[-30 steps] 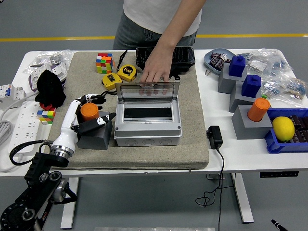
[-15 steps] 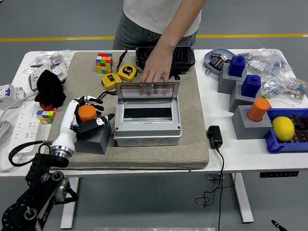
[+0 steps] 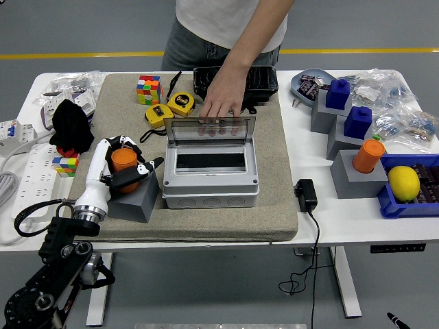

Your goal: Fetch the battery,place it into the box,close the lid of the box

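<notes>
Since 1 second ago the left hand point(image 3: 118, 164) has shifted slightly, and the orange battery point(image 3: 124, 160) now sits higher, lifted partly out of its gray holder block point(image 3: 137, 199). White-and-black fingers point(image 3: 145, 169) are curled around the orange cylinder, thumb side toward the box, so the hand has the battery in its grasp above the block's top. Just left, on the white table point(image 3: 322, 219), lie a small colour cube point(image 3: 66, 164) and a black cloth point(image 3: 70, 125). On the tan mat point(image 3: 274, 171) behind the hand are a larger colour cube point(image 3: 148, 89) and 2 yellow tape measures point(image 3: 171, 107). At centre stands the gray box point(image 3: 211, 181), just right of the holder block, its clear lid point(image 3: 211, 129) raised; a person's hand point(image 3: 221, 103) rests on the lid's top edge, holding it upright. Right of the mat lies a black power adapter point(image 3: 306, 194). Farther right stand gray blocks carrying 2 blue pieces point(image 3: 348, 108) and a second orange cylinder point(image 3: 368, 156), beside a lemon point(image 3: 404, 183) in a blue bin point(image 3: 392, 205). No right arm shows.
</notes>
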Motion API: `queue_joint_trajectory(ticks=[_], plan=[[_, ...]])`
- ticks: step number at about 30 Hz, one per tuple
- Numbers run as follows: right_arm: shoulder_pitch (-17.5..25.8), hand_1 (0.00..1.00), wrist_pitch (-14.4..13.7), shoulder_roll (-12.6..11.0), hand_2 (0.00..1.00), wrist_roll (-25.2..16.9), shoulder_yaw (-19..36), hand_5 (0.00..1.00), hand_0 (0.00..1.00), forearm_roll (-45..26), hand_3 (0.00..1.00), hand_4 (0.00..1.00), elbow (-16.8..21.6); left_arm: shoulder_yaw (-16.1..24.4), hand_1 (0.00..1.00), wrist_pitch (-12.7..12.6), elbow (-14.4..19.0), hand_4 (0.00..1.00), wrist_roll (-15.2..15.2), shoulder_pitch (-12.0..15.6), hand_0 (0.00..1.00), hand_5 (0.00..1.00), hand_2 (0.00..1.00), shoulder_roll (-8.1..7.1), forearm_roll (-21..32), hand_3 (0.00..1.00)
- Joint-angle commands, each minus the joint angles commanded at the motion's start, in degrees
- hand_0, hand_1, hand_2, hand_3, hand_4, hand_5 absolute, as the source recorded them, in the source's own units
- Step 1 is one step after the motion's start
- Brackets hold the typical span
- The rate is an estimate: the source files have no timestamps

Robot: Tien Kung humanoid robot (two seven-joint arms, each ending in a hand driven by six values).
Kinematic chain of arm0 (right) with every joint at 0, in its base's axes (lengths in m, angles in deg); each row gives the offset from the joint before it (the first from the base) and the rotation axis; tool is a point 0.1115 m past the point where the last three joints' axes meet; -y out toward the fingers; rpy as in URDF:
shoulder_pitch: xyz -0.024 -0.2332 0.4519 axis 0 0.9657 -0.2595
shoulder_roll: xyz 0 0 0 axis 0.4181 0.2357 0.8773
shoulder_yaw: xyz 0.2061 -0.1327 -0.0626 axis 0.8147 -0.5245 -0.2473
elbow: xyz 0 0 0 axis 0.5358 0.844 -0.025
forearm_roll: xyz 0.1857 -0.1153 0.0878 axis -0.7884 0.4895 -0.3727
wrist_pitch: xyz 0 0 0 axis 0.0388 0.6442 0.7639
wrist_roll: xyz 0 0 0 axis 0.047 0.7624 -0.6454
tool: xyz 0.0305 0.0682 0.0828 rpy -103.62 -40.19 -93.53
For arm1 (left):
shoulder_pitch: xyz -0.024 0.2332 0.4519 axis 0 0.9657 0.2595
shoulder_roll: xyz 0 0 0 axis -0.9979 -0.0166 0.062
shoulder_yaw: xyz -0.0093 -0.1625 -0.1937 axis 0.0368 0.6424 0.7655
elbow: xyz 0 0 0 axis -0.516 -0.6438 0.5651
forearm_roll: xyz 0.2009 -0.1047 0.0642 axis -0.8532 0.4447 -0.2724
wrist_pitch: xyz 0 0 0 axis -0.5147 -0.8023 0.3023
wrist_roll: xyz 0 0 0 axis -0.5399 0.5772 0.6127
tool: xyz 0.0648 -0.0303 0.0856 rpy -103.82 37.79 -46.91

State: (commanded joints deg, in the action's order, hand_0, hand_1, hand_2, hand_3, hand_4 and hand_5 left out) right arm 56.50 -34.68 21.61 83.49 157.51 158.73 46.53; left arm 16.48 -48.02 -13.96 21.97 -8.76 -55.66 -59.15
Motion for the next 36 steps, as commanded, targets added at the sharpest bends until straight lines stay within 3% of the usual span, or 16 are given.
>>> queue_joint_trajectory(ticks=[9,10,15,16,23,33,34,36], plan=[[-0.1,0.723,-0.05,-0.02,0.715,0.0,0.27,0.998,0.81,0.05,0.734,0.998,0.0,-0.14,0.299,-0.69,-0.12,0.998,0.02,-0.03,0.222,0.002,0.22,0.06,-0.5,0.201],[-0.1,0.723,-0.06,-0.02,0.715,0.0,0.3,0.998,0.81,0.05,0.734,0.998,0.0,-0.14,0.234,-0.78,-0.11,0.998,0.03,-0.04,0.21,0.002,0.192,0.07,-0.53,0.187],[-0.07,0.723,-0.06,-0.03,0.715,0.03,0.31,0.998,0.81,0.06,0.734,0.998,0.0,-0.15,0.234,-1.46,-0.06,0.998,0.32,-0.19,0.21,0.002,0.192,0.05,-0.2,0.187],[-0.06,0.723,-0.06,-0.02,0.715,0.03,0.31,0.998,0.81,0.05,0.734,0.998,0.0,-0.14,0.176,-1.55,-0.06,0.998,0.38,-0.21,0.161,0.002,0.154,0.06,-0.12,0.148],[-0.09,0.723,-0.05,0.0,0.715,0.0,0.15,0.998,0.81,-0.12,0.732,0.998,0.0,-0.21,0.153,-2.59,-0.12,0.998,0.84,-0.23,0.139,0.002,0.134,0.13,0.42,0.131],[-0.1,0.723,-0.03,-0.09,0.715,0.06,0.14,0.998,0.81,-0.03,0.733,0.998,0.0,-0.31,0.113,-4.14,-0.87,0.998,3.32,-0.37,0.112,0.002,0.102,0.18,4.17,0.107],[-0.08,0.723,-0.01,-0.08,0.715,0.07,0.12,0.998,0.811,0.0,0.732,0.998,0.0,-0.37,0.026,-4.17,-1.0,0.998,3.73,-0.39,0.091,0.002,0.061,0.16,4.84,0.088],[-0.07,0.723,0.01,-0.08,0.715,0.07,0.1,0.998,0.811,0.01,0.732,0.998,0.0,-0.38,0.026,-4.34,-1.13,0.998,4.15,-0.41,0.091,0.002,0.061,0.16,5.44,0.088]])
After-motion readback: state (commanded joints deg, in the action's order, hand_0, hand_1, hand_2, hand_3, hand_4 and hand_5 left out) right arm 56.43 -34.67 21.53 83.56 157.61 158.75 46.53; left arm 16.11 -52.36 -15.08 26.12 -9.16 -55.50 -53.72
